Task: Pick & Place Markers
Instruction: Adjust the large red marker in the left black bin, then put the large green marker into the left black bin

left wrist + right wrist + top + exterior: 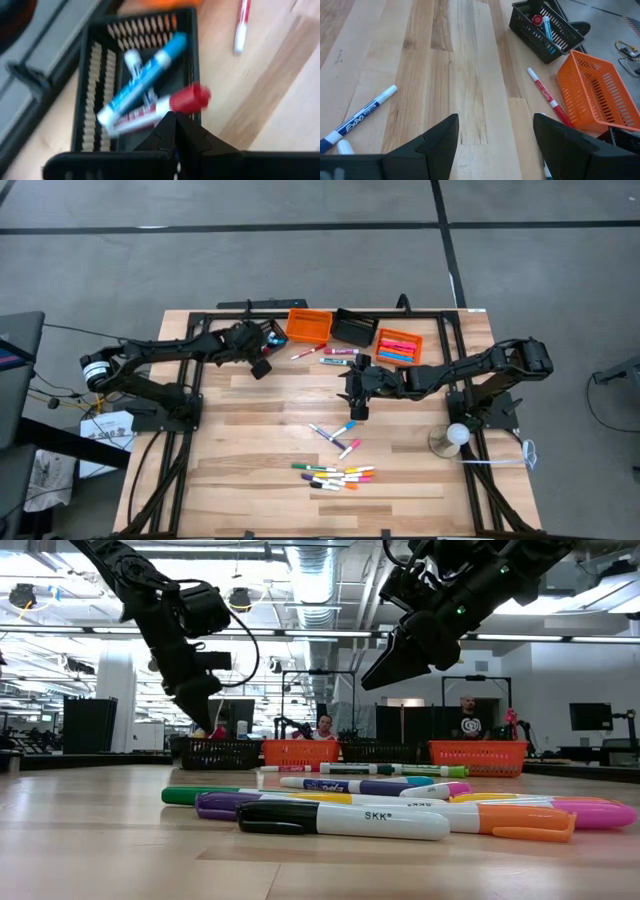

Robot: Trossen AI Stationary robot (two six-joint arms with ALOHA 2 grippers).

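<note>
The left hand [262,367] is pinched tight on nothing above the black bin [135,85], and the right hand [357,408] hangs partly open over the markers [335,474] on the desk [250,480], so it may knock them away.

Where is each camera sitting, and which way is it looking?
High view: above, looking straight down at the wooden table; both dark arms show.
Low view: at table-top height, looking across the pile of coloured markers; both arms hang in from above.
Left wrist view: on the left arm, over a black slotted bin; the shut left gripper shows.
Right wrist view: on the right arm; the open right gripper shows.
Shared: both wrist views see that bin.
</note>
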